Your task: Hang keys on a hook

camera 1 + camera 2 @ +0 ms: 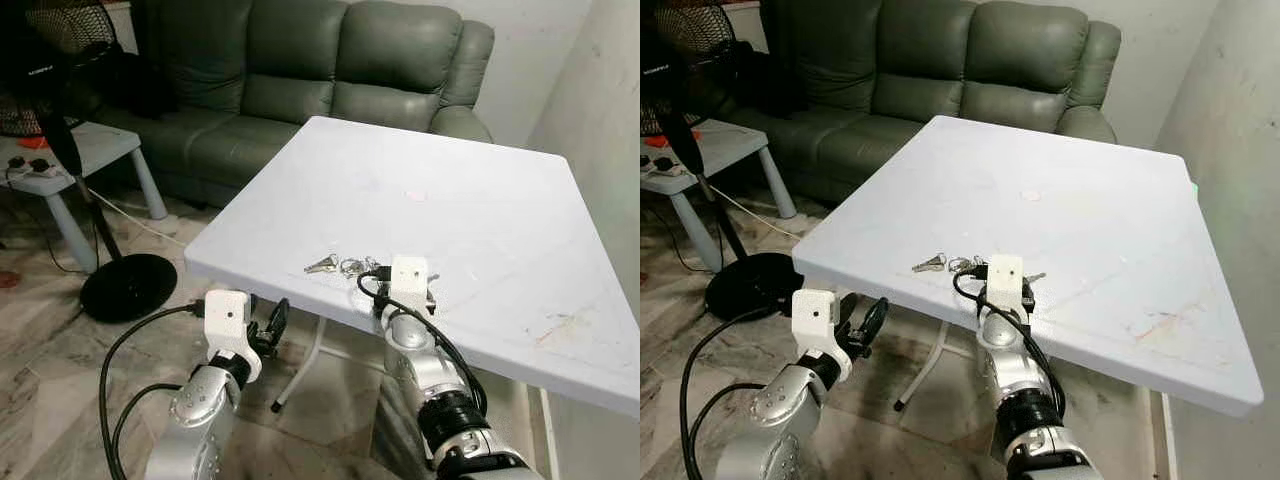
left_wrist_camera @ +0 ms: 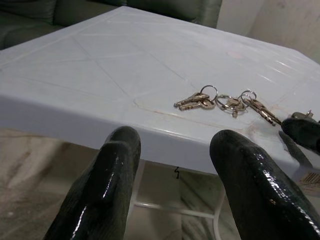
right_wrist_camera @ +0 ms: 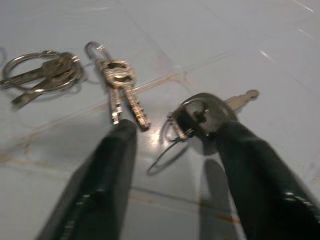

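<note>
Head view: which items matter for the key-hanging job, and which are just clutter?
Job:
keys near the white table's front edge
right gripper, open over the black-headed key
left gripper, open, in front of table edge

Clutter:
green sofa
fan
side table

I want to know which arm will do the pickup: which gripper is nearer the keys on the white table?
Right. The right gripper is over the table at the keys, fingers open around the black-headed key. The left gripper is in front of the table's near edge, open.

Both grippers forward, fingers apart.
</note>
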You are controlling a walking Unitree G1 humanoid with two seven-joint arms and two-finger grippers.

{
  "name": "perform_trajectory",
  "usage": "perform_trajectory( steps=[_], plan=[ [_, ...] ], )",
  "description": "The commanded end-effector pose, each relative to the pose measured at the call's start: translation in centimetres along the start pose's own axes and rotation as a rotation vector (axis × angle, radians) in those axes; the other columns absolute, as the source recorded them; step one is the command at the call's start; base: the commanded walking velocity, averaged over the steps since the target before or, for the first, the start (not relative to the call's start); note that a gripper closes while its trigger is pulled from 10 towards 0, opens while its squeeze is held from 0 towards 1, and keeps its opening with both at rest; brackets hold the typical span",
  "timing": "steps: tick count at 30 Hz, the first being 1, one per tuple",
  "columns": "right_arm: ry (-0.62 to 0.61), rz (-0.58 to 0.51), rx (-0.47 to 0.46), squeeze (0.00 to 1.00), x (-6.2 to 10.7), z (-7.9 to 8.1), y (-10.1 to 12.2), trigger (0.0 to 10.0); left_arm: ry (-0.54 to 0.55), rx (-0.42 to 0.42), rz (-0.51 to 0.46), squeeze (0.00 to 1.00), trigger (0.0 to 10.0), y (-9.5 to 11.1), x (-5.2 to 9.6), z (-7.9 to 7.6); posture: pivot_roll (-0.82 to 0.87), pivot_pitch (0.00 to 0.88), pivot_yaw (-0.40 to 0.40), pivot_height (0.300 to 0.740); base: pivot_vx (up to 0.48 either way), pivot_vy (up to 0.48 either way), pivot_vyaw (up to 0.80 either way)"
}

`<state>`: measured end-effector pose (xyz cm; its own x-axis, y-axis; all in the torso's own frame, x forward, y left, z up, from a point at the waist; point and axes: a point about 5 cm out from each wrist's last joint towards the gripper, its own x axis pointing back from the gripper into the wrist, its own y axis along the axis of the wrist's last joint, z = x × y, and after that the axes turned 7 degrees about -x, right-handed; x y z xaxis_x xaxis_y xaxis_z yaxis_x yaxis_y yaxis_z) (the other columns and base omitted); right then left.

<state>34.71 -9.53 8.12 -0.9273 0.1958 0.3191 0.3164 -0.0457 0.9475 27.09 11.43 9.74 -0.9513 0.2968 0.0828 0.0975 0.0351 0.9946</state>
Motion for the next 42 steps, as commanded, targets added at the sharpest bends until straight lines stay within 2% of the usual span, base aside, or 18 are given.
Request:
perform_trajectory(
  steps=[1,19,31,36,38,39,40,42],
  plan=[
    [0.004,-0.021,0.007,0.00,0.1,0.2,0.3,0.0,0.009,-0.012,0.002,0.00,10.0,0.2,0.1,0.0,0.26,0.032,-0.049,0.740,0.000,0.000,0.00],
    [-0.027,-0.027,-0.028,0.00,0.2,0.2,0.6,0.0,0.020,-0.017,0.002,0.00,10.0,0.4,0.1,0.0,0.26,0.037,-0.048,0.740,0.000,0.000,0.00],
    [-0.089,-0.017,-0.007,0.00,0.1,0.0,0.7,0.0,0.023,-0.020,-0.001,0.00,10.0,0.5,-0.1,-0.1,0.26,0.032,-0.045,0.740,0.000,0.000,0.00],
    [-0.116,-0.061,0.003,0.00,-0.1,-0.6,1.2,0.0,0.021,-0.023,-0.002,0.00,10.0,0.5,-0.2,-0.2,0.26,0.026,-0.044,0.740,0.000,0.000,0.00],
    [-0.110,-0.148,0.009,0.00,-0.2,-1.3,2.2,0.0,0.022,-0.027,-0.006,0.00,10.0,0.6,-0.4,-0.1,0.25,0.017,-0.042,0.740,0.000,0.000,0.00],
    [-0.110,-0.148,0.009,0.00,-0.2,-1.3,2.2,0.0,0.022,-0.027,-0.006,0.00,10.0,0.6,-0.4,-0.1,0.25,0.017,-0.042,0.740,0.000,0.000,0.00],
    [-0.088,-0.213,0.011,0.00,-0.1,-1.5,2.8,0.0,0.025,-0.028,-0.008,0.00,10.0,0.7,-0.6,-0.1,0.25,0.011,-0.041,0.740,0.000,0.000,0.00],
    [-0.088,-0.213,0.011,0.00,-0.1,-1.5,2.8,0.0,0.025,-0.028,-0.008,0.00,10.0,0.7,-0.6,-0.1,0.25,0.011,-0.041,0.740,0.000,0.000,0.00]
  ],
)
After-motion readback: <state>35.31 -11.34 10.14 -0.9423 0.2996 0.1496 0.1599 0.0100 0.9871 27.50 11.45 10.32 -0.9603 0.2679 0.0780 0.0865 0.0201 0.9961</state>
